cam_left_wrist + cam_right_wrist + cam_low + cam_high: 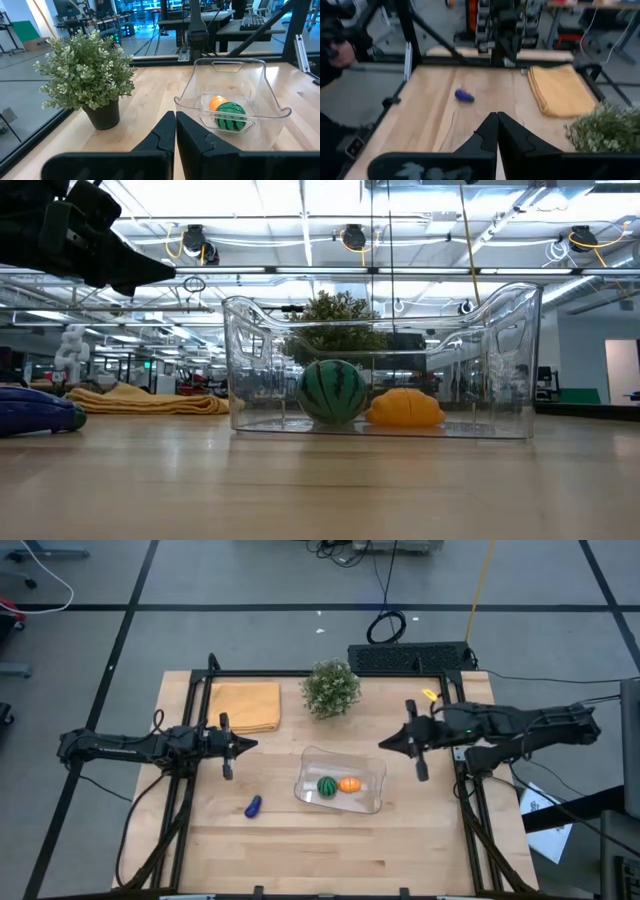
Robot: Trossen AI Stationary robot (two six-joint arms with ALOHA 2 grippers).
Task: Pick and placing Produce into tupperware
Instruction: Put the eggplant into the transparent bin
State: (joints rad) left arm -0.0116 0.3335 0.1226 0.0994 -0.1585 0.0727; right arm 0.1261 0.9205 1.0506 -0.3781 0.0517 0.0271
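- Pale wood planks form my table (330, 840), framed by dark rails; beyond it lies a grey floor crossed with dark tape lines, and the level view shows a large hall with bright ceiling lights and distant workbenches.
- On the far side of the table stand a bushy potted plant (331, 688) and, to its left, a folded yellow-orange cloth (245, 706).
- My left gripper (250, 744) hangs above the table's left side, fingers pressed together, holding nothing.
- My right gripper (386, 743) hangs above the right side, fingers likewise together and empty.
- Clear tupperware (341, 780) sits on the table between my two grippers and nearer the front edge, apart from both.
- Inside it, a round green dark-striped ball (327, 786) and an orange piece (349, 784) rest side by side, touching or nearly so; the ball lies toward my left gripper.
- Purple elongated piece (253, 806) lies on bare wood outside the tupperware, to its left, in front of my left gripper and clear of it.
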